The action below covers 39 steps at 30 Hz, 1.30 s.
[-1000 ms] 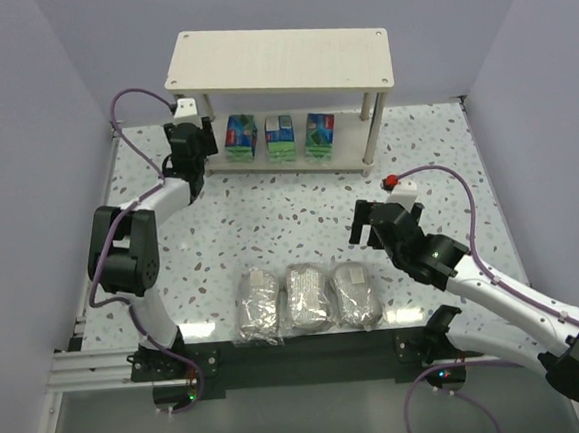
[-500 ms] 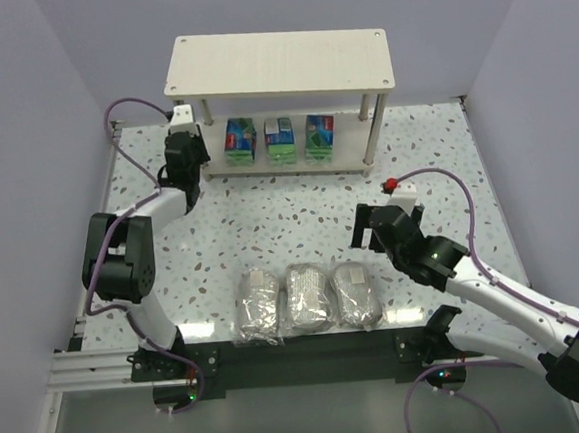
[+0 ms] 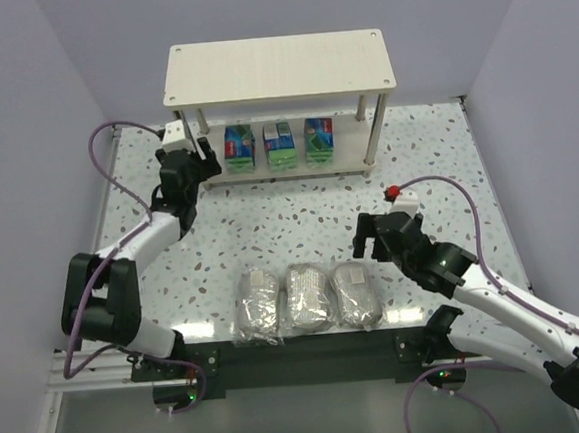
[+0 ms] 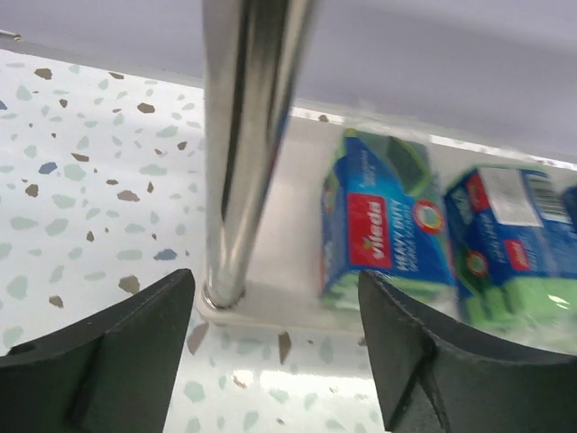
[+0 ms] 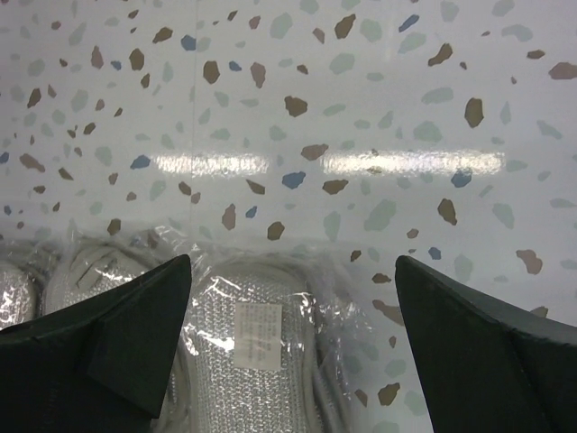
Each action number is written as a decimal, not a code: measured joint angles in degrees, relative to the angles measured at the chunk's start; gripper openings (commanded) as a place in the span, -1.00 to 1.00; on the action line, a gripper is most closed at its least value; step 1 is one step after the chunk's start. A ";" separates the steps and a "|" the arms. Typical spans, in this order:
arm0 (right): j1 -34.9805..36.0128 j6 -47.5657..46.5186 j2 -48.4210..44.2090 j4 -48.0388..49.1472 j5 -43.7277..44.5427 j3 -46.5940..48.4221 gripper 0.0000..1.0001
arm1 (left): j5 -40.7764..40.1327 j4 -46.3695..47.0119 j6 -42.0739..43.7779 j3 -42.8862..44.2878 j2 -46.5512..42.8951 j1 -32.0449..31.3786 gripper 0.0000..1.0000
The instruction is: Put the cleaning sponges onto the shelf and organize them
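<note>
White tabletop (image 3: 290, 226), speckled brown, blue, grey-green. Plain lavender walls (image 3: 455, 23) on left, back, right. Glossy surface: two bright light streaks (image 5: 410, 162) reflected, right wrist view.

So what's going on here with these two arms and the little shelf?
Two robot arms are stocking sponges onto the shelf. Three printed packs already stand in a row on its lower tier. The left arm is by the shelf's front left leg, jaws open and empty. Three grey wrapped bundles lie on the table near the arm bases, not yet shelved. The right arm hangs just beyond the rightmost bundle, jaws open, holding nothing.
</note>
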 measured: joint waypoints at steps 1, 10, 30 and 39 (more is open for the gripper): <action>0.00 0.17 -0.50 -0.31 -1.31 -0.28 0.97 | -0.15 -0.76 -1.03 -1.01 -2.25 -0.70 0.66; 0.04 2.91 -1.11 -7.52 -16.11 -2.23 0.68 | 2.10 -10.08 -9.44 -8.76 -22.49 -5.84 0.71; 2.64 6.88 18.93 -7.93 -20.06 0.68 0.61 | 17.35 -24.65 -19.30 -23.47 -46.64 -11.10 0.67; 0.98 -2.58 41.20 -2.40 -10.40 18.97 0.81 | 17.35 -29.53 -19.37 -23.47 -50.10 -11.10 0.68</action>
